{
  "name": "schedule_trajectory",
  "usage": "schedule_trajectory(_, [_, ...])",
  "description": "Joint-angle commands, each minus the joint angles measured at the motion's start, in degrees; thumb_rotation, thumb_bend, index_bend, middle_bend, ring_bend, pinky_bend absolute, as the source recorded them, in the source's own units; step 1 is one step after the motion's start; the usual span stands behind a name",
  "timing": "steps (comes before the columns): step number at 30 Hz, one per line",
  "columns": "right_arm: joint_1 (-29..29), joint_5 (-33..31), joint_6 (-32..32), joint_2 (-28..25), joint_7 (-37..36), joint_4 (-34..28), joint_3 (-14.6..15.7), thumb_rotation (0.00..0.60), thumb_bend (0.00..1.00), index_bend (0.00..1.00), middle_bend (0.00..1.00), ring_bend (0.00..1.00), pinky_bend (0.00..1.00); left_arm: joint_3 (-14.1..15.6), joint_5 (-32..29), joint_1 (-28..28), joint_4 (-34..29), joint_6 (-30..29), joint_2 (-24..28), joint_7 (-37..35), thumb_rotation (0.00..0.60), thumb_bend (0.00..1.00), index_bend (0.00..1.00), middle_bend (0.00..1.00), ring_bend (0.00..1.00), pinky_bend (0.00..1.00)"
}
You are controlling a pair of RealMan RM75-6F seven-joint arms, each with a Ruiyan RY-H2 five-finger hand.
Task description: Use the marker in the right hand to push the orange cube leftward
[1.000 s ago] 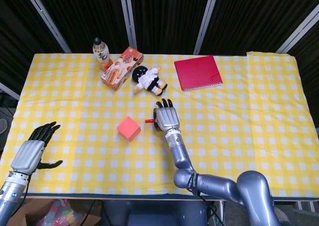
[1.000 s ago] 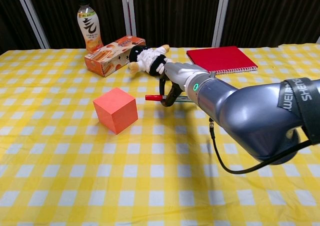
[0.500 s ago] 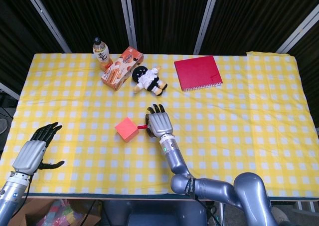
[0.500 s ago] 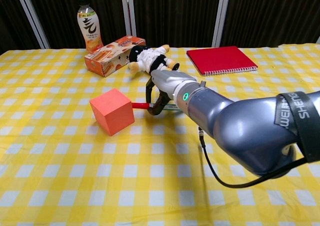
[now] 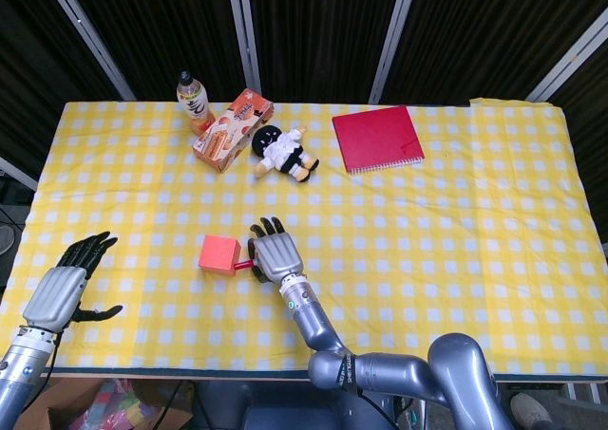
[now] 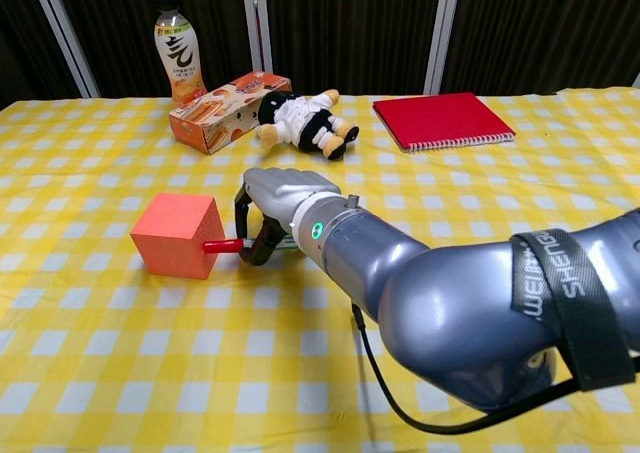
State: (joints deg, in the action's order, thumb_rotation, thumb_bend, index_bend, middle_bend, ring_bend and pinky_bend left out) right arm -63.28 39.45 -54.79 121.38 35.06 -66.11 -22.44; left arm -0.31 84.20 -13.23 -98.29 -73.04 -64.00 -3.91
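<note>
The orange cube (image 5: 219, 254) (image 6: 178, 235) sits on the yellow checked tablecloth, left of centre. My right hand (image 5: 274, 252) (image 6: 280, 198) is just to its right and grips a marker with a red cap (image 6: 222, 245) (image 5: 243, 263). The cap's tip touches the cube's right face. My left hand (image 5: 65, 285) hovers open at the table's near left edge, far from the cube; the chest view does not show it.
At the back stand a drink bottle (image 5: 193, 99) (image 6: 175, 51), a snack box (image 5: 233, 129) (image 6: 228, 111), a plush doll (image 5: 283, 152) (image 6: 304, 121) and a red notebook (image 5: 377, 138) (image 6: 443, 119). The tablecloth (image 5: 456, 240) runs bare to the right.
My right hand moved left with the marker, reached the cube and pushed it leftward across the cloth. The left hand stayed where it was.
</note>
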Motion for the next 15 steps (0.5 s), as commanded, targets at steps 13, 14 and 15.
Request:
schedule_trajectory(13, [-0.2,0.7,-1.5,0.8,1.9,-0.7,-0.4,0.600,0.56,0.59,0.19,0.00,0.00,0.1,0.1,0.0,-0.1,0.0,0.2,-0.5,0.600,0.00,0.00,0.00,0.00,0.00])
schedule_trajectory(14, [-0.1,0.7,-1.8,0.7,2.1,-0.6,-0.4,0.600,0.56,0.59,0.19,0.00,0.00,0.1,0.1,0.0,-0.1,0.0,0.2,-0.6,0.600,0.00,0.00,0.00,0.00,0.00])
schedule_trajectory(15, [0.2,0.6,-2.1,0.4,2.3,-0.6,-0.3,0.600,0.56,0.59,0.19,0.00,0.00,0.1,0.1,0.0,-0.1,0.0,0.3,-0.6,0.600,0.00,0.00,0.00,0.00,0.00])
